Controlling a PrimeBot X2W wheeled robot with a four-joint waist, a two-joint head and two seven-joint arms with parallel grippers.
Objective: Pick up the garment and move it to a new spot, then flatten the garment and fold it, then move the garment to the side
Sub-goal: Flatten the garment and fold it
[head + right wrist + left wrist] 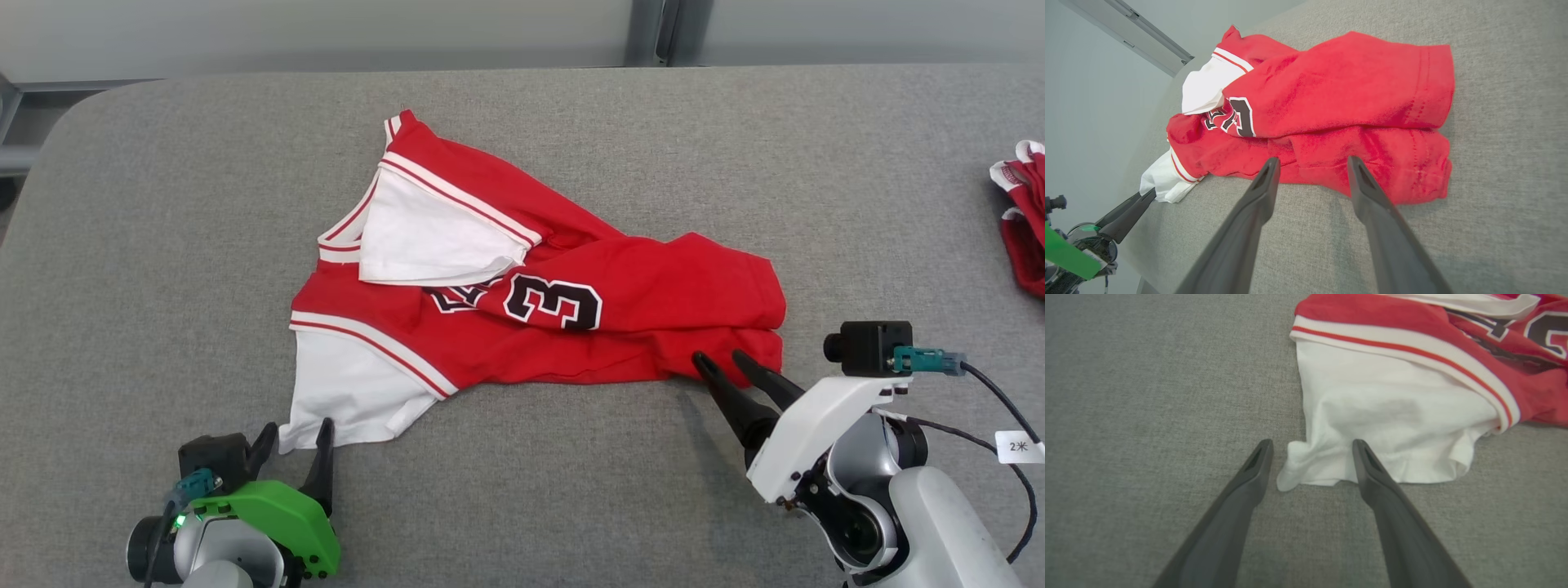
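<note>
The garment, a red jersey with white sleeves and a black 3, lies crumpled on the grey table. The head view takes in all of it, along with a second red-and-white cloth well apart from it, off to its right.

The left wrist view gives detail the head view lacks. The garment's near white sleeve ends in a curled corner that sits between the fingers of the left gripper. One finger is over bare table just beside the corner, the other over the sleeve's edge. The jaws stand spread wide and clamp nothing.

The right wrist view shows the garment's red bottom hem doubled into two layers, with the right gripper at the edge of the lower layer. Those fingers are parted too and grip nothing. Their tips hover above the red cloth, though the height is hard to judge from this angle.
</note>
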